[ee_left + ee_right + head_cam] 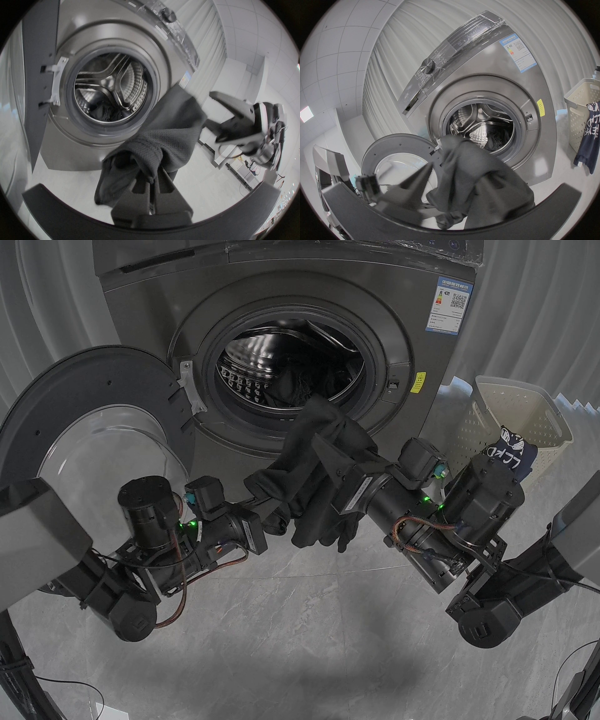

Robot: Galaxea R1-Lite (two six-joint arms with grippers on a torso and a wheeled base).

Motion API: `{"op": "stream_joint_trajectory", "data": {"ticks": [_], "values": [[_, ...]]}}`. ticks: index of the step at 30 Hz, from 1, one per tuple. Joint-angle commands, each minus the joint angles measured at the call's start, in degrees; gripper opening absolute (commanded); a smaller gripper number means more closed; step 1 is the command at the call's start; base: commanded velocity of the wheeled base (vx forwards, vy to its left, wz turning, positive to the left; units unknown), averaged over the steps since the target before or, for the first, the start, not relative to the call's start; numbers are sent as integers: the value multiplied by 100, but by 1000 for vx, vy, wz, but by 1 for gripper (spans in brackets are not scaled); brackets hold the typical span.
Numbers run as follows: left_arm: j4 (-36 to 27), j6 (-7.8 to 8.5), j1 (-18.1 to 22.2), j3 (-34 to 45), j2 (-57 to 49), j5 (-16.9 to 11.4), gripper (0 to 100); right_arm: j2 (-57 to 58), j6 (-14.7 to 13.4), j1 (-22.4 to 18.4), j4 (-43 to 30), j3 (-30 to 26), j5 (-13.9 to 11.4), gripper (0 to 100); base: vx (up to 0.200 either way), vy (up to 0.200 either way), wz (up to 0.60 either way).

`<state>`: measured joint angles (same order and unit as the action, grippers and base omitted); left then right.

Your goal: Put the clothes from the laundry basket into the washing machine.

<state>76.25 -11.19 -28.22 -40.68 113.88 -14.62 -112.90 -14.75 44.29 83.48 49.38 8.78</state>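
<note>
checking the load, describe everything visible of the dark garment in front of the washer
The dark garment is a crumpled, matte charcoal knit, limp and bunched. It hangs before the washing machine's open drum, clamped in the left gripper and draped over the right gripper, loose folds dangling above the floor.

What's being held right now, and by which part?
Dark garment: left end effector pinches a bunched fold at its lower end; the rest drapes over the open right end effector.
</note>
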Motion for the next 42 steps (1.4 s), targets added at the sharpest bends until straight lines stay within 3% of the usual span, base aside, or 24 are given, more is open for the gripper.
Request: {"op": "stream_joint_trajectory", "data": {"ticks": [1, 7, 18, 42], "values": [[223, -32, -219, 473, -877, -6, 0, -22, 7, -26, 10, -280, -43, 100, 0, 0, 0], [197, -120, -377, 456, -1360, 55, 0, -48, 25, -34, 19, -860, -43, 100, 0, 0, 0], [206, -129, -614, 218, -1404, 99, 0, -347, 86, -105, 476, -2012, -219, 100, 0, 0, 0], [223, -129, -632, 183, -1404, 337, 0, -523, 315, 106, 485, -1335, -245, 100, 0, 0, 0]]}}
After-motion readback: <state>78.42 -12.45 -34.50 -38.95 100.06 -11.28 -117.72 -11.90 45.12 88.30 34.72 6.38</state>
